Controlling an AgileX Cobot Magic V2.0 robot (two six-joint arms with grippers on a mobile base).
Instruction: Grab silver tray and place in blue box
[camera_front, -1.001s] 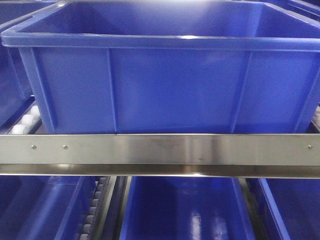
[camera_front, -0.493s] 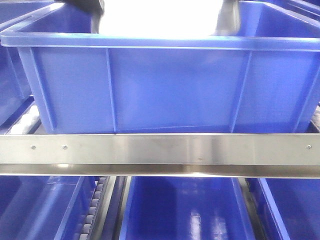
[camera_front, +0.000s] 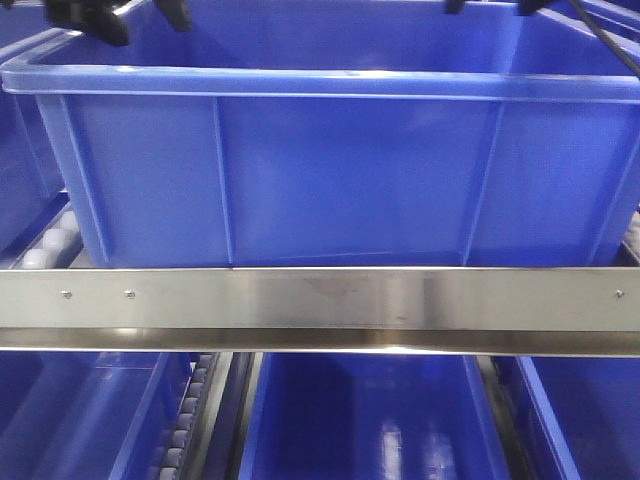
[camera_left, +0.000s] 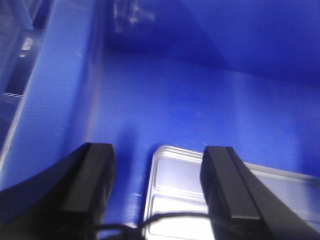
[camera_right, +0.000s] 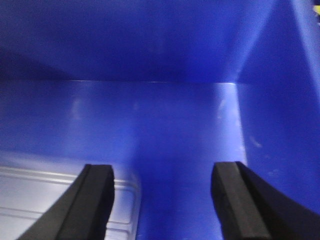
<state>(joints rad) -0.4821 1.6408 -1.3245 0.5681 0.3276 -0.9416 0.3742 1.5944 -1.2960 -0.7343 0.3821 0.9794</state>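
Observation:
The blue box (camera_front: 330, 170) fills the front view, sitting on a roller shelf behind a steel rail. The silver tray (camera_left: 180, 185) lies flat on the box's floor; its right end (camera_right: 30, 195) shows in the right wrist view. From the front the box wall hides the tray. My left gripper (camera_left: 160, 175) hangs open above the tray's left end, nothing between its fingers. My right gripper (camera_right: 162, 192) is open too, over the tray's right edge and bare floor. Both grippers' dark parts (camera_front: 95, 18) peek above the box's front rim.
A brushed steel rail (camera_front: 320, 300) crosses in front of the box. More blue crates (camera_front: 370, 420) sit on the shelf below and on both sides. White rollers (camera_front: 50, 245) show at left. A black cable (camera_front: 610, 45) hangs at upper right.
Half a second ago a bright tray showed between dark arms at the box's top; now it lies inside the box, and only the grippers show above the rim.

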